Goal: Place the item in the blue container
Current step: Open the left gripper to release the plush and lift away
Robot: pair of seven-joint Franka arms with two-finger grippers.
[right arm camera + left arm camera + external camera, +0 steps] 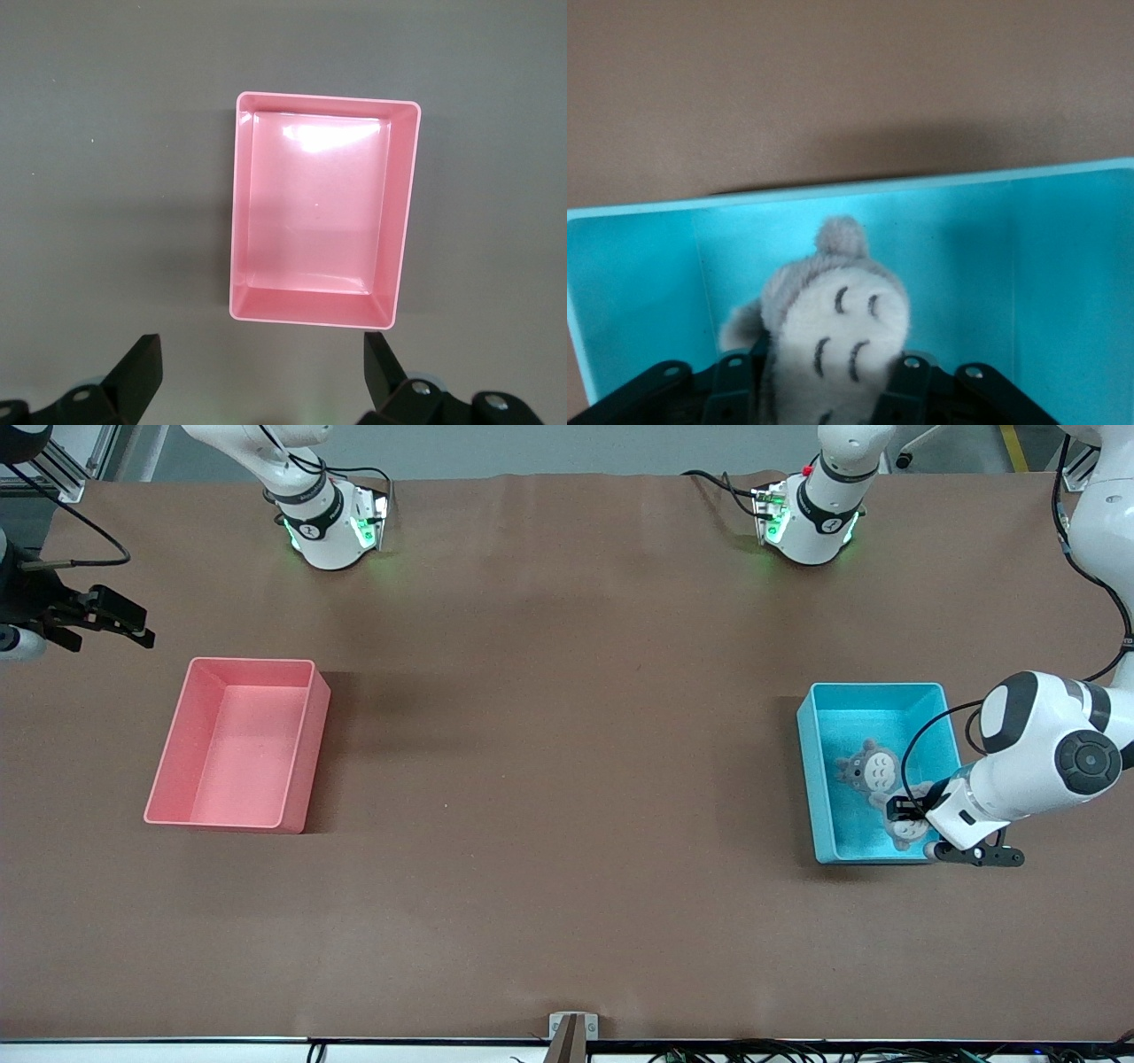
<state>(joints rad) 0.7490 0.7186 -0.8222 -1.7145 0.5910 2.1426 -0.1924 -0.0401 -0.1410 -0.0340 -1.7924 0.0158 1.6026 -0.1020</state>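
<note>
The blue container (873, 687) stands at the left arm's end of the table. Two grey-and-white plush toys are inside it. One plush toy (873, 769) lies free in the middle of the bin. The other plush toy (909, 833) (842, 310) is low in the bin's part nearer to the front camera, and my left gripper (904, 810) (819, 367) is opening around it, a finger on each side. Cyan walls (1063, 266) surround it in the left wrist view. My right gripper (133, 624) (261, 341) waits open and holds nothing, above the table near the pink bin.
A pink bin (306, 717) (239, 204) with nothing in it stands at the right arm's end of the table. Brown tabletop (567, 779) stretches between the two bins. The left arm's forearm (1036, 762) hangs over the blue container's edge.
</note>
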